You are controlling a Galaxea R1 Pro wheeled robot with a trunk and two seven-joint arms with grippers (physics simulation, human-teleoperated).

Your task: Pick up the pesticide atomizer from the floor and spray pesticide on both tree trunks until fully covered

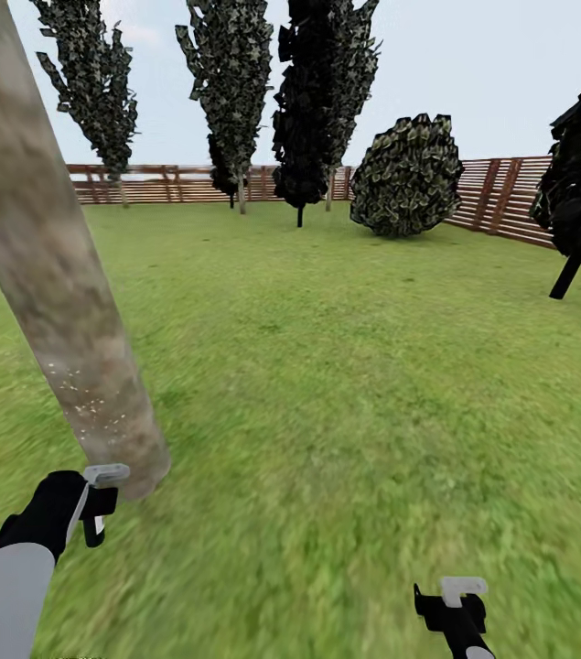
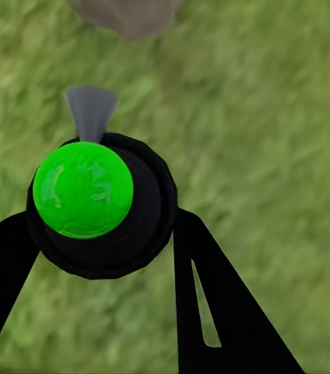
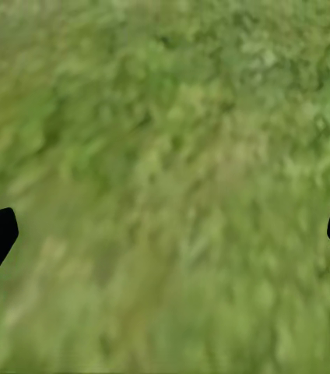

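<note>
My left claw [image 2: 103,234] holds the atomizer [image 2: 95,199] beside one tree trunk [image 1: 52,275], speckled low with spray; most bark looks uncovered, I judge. Right claw [image 3: 165,234] is wide, empty.

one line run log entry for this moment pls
left gripper: shut on atomizer | nozzle faces tree trunk | right gripper: open over lawn

Count: 1 tree trunk [image 1: 48,265], 1 atomizer [image 2: 95,202] near its base, 2 grippers, 6 trees beyond the trunk, 1 shrub [image 1: 407,176].
</note>
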